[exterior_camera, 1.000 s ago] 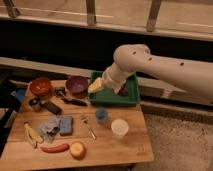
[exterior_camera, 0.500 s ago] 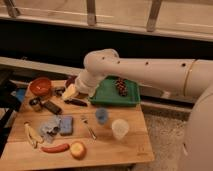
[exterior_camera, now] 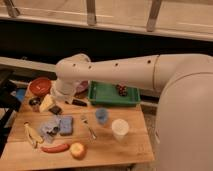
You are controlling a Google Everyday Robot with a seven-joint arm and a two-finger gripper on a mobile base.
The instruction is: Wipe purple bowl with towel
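Front edge of the wooden table (exterior_camera: pixel 125 152): apple (exterior_camera: pixel 77 150) and white cup (exterior_camera: pixel 120 128). Mid-table: blue cup (exterior_camera: pixel 101 115). Left of it, the gripper (exterior_camera: pixel 52 99) hangs low over the table, clamped on the pale yellow towel (exterior_camera: pixel 46 103). The purple bowl (exterior_camera: pixel 83 88) sits just behind, apart from the towel and mostly hidden by the arm (exterior_camera: pixel 115 70), between the red bowl (exterior_camera: pixel 40 86) and the green tray (exterior_camera: pixel 112 98)

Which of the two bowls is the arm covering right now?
The purple bowl, mostly behind the arm; the red bowl sits in plain view beside the tool.
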